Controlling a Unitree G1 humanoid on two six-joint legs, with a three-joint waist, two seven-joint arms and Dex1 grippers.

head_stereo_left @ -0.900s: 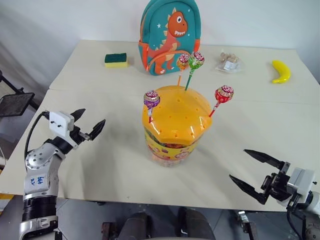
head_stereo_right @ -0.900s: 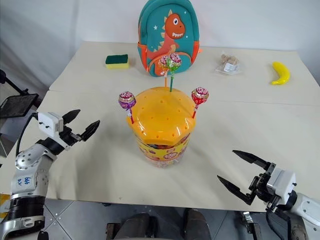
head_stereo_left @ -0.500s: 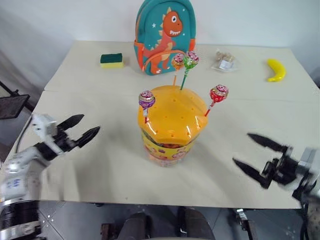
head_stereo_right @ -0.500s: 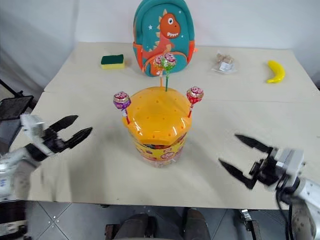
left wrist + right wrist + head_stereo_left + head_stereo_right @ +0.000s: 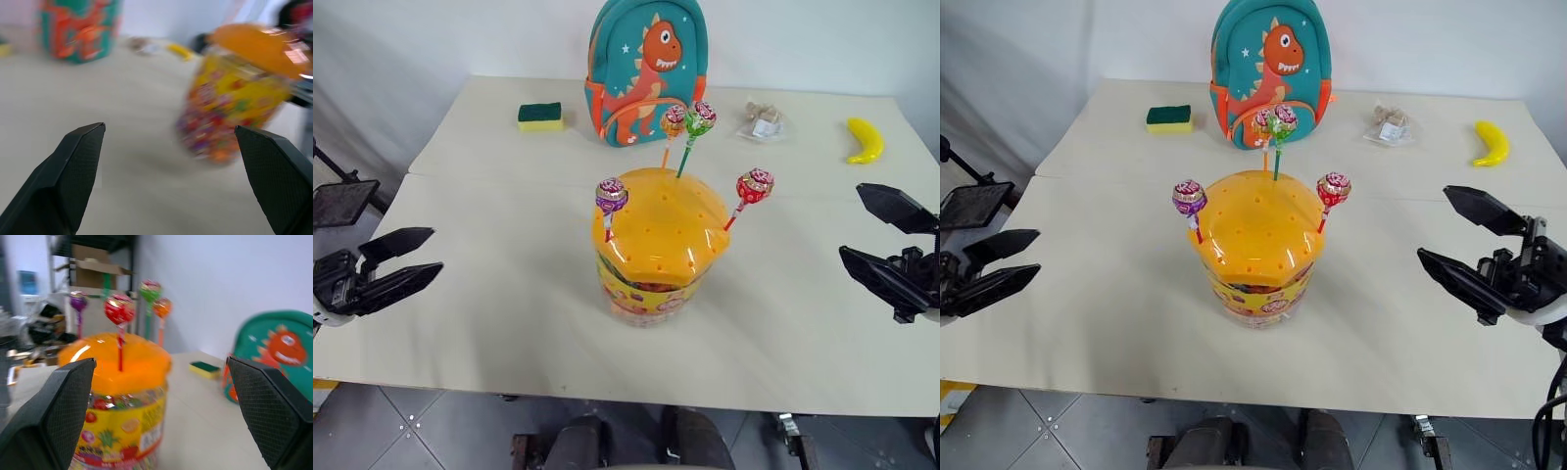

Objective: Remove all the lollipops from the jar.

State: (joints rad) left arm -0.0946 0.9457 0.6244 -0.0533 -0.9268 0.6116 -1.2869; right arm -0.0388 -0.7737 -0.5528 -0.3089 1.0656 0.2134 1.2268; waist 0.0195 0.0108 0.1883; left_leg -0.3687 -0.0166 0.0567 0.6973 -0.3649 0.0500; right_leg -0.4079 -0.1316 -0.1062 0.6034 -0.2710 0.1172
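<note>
Four lollipops still stand in the jar [image 5: 656, 250], which sits at the centre of the frame on the pale table [image 5: 509, 294]: the purple lollipop [image 5: 611, 194] at the lid's left edge, the red lollipop [image 5: 754, 184] at its right edge, and the orange lollipop [image 5: 673, 119] and green lollipop [image 5: 699, 117] close together at the back, their heads overlapping the teal dinosaur backpack [image 5: 646, 69] that stands upright behind the jar at top centre. Green-and-yellow sponge [image 5: 539, 117] lies upper left, beside the backpack; small clear packet [image 5: 764, 121] upper right; yellow banana [image 5: 865, 139] further right, near the table's far edge. A seam runs across the tabletop behind the jar. Nothing lies between either gripper and the jar; bare table on both sides. Left gripper [image 5: 401, 259] at the far left edge of the frame, jaws spread wide, empty, pointing in toward the jar. Right gripper [image 5: 886, 235] at the far right edge, jaws likewise wide and empty, well apart from the jar. Compared with the earlier frames, both arms have swung outward and the right one upward: the left gripper was nearer the jar over the table, the right was low at the lower right corner. Jar, lollipops and the other things sit as before.
</note>
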